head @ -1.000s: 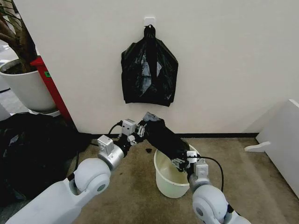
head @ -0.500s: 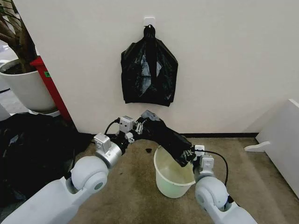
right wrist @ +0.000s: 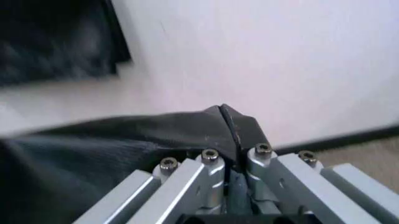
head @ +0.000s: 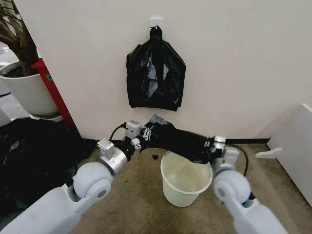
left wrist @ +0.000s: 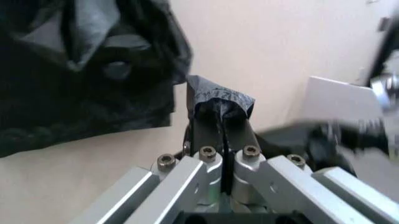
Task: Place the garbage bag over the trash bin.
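While the garbage bag (head: 179, 140) hangs stretched between your two arms, you see it low in the middle of the head view, just above the rim of the trash bin (head: 184, 187), which stands on the brown floor (head: 273, 195) at lower centre. The bag runs as a dark band from left of centre to right of centre, sagging slightly over the bin's far edge; whether it touches the rim you cannot tell.

Your left gripper (head: 147, 130) sits left of centre, pinching one bunched end of the bag. In the left wrist view that gripper (left wrist: 221, 122) has its jaws pressed together with a crumpled tuft of black plastic poking out past the tips. Your right gripper (head: 210, 145) is right of centre, above the bin's right rim, clamped on the other end; in the right wrist view the gripper (right wrist: 229, 125) nips a folded edge of the film.

Higher on the white wall (head: 243, 58), upper centre, a thicker black bag bundle (head: 156, 75) hangs from a hook (head: 156, 22).
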Controlling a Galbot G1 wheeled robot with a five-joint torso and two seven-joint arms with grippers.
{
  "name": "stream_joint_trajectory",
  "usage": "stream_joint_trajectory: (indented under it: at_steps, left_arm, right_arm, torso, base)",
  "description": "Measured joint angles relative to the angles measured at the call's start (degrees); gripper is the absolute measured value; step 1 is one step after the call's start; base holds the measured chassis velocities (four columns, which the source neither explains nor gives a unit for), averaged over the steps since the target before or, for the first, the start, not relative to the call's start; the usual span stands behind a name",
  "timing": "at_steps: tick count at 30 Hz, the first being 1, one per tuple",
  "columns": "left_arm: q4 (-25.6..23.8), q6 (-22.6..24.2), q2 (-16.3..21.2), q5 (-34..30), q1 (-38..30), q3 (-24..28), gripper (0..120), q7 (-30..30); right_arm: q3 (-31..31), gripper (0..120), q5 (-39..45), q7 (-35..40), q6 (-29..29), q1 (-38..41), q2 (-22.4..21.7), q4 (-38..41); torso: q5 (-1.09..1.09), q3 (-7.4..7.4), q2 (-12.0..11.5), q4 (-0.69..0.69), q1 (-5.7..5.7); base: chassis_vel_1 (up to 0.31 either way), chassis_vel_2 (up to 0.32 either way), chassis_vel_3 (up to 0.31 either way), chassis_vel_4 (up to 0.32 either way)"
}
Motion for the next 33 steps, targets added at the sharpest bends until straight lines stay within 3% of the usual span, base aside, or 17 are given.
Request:
stream_joint_trajectory:
  at_steps: [6,10,14,16,18,19,21,22,26,33]
  left_arm:
    - [-3.1,-1.0,2.3,-3.4,0.5,-1.3,0,3.2]
    - [-9.4,-1.5,6.6,-6.5,1.6,-3.5,0,4.5]
    - [-11.9,-1.7,8.3,-8.5,1.6,-3.8,0,4.9]
    - [-14.5,-1.5,10.0,-13.1,1.5,-3.8,0,4.7]
    - [-15.2,-0.6,10.6,-18.4,1.8,-3.1,0,2.8]
    - [-15.4,0.1,10.8,-21.9,1.9,-2.8,0,1.9]
    - [-15.4,0.2,10.8,-22.9,1.9,-2.7,0,1.6]
    - [-15.3,0.9,10.6,-28.0,1.8,-2.0,0,0.8]
    - [-12.4,1.8,7.6,-38.2,0.2,0.5,0,0.8]
    - [-12.1,3.2,6.4,-41.8,-1.3,4.2,0,0.7]
  right_arm:
    - [3.6,0,10.0,2.7,-3.7,0.8,-5.5,10.7]
    - [10.3,0,22.0,6.7,-8.4,2.1,-12.0,17.1]
    - [12.4,0,24.3,7.4,-10.0,2.2,-12.8,17.5]
    - [14.5,0,30.9,9.3,-13.3,0.7,-13.6,17.5]
    - [14.0,0,31.9,11.2,-13.5,-1.5,-13.8,17.5]
    - [13.6,0,31.8,12.1,-13.4,-2.7,-13.5,17.4]
    - [13.4,0,31.8,12.4,-13.4,-3.2,-13.3,17.4]
    - [13.3,0,31.9,13.3,-13.5,-5.0,-12.6,17.3]
    - [14.5,0,32.0,14.6,-13.7,-7.7,-12.0,17.2]
    - [16.8,0,33.8,17.4,-12.1,-7.8,-13.3,17.0]
  torso:
    - [0.01,0.0,0.0,0.0,0.0]
    - [-0.01,-0.01,0.0,0.0,0.0]
    - [0.0,-0.01,0.0,0.0,0.0]
    - [0.01,-0.01,0.0,0.01,0.0]
    - [0.0,-0.01,0.0,0.0,0.0]
    - [0.0,-0.01,0.0,0.0,0.0]
    - [0.01,0.0,0.0,0.0,0.0]
    - [0.02,-0.01,0.0,0.01,0.0]
    - [0.0,0.0,0.0,-0.01,0.0]
    - [0.0,0.0,0.0,0.0,0.0]
  base:
    - [0.0,0.0,0.0,0.0]
    - [0.0,0.0,0.0,0.0]
    - [0.0,0.0,0.0,0.0]
    - [0.0,0.0,0.0,0.0]
    - [0.0,0.0,0.0,0.0]
    - [0.0,0.0,0.0,0.0]
    - [0.0,0.0,0.0,0.0]
    - [0.0,0.0,0.0,0.0]
    - [0.0,0.0,0.0,0.0]
    - [0.0,0.0,0.0,0.0]
